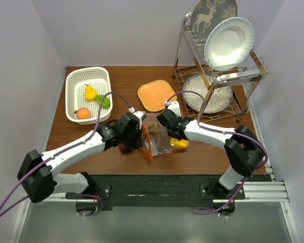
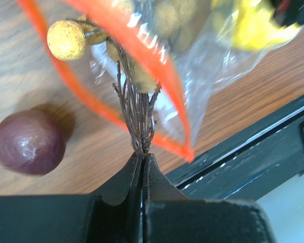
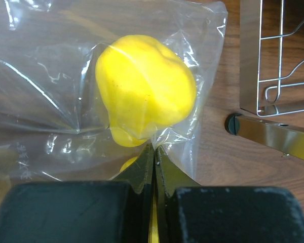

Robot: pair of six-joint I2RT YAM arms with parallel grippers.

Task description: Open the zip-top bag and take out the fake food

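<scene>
Zip-top bag [image 1: 162,147] lies open on counter [image 1: 202,154] just in front of orange mat [image 1: 156,95]. Left tool [image 2: 143,154] clenched on grape cluster [image 2: 137,111] stems at bag mouth; right tool [image 3: 153,149] pinches bag plastic beside yellow fruit [image 3: 144,93].

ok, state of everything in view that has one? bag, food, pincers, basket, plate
zip-top bag: mouth open, zipper strips apart
grape cluster: stems pinched, at the bag mouth
yellow fruit: inside the bag
purple piece: out, on the table
left pincer: shut on grape cluster stems
right pincer: shut on bag plastic
basket: holds pear, green piece, peach
white plate: on edge in rack
</scene>
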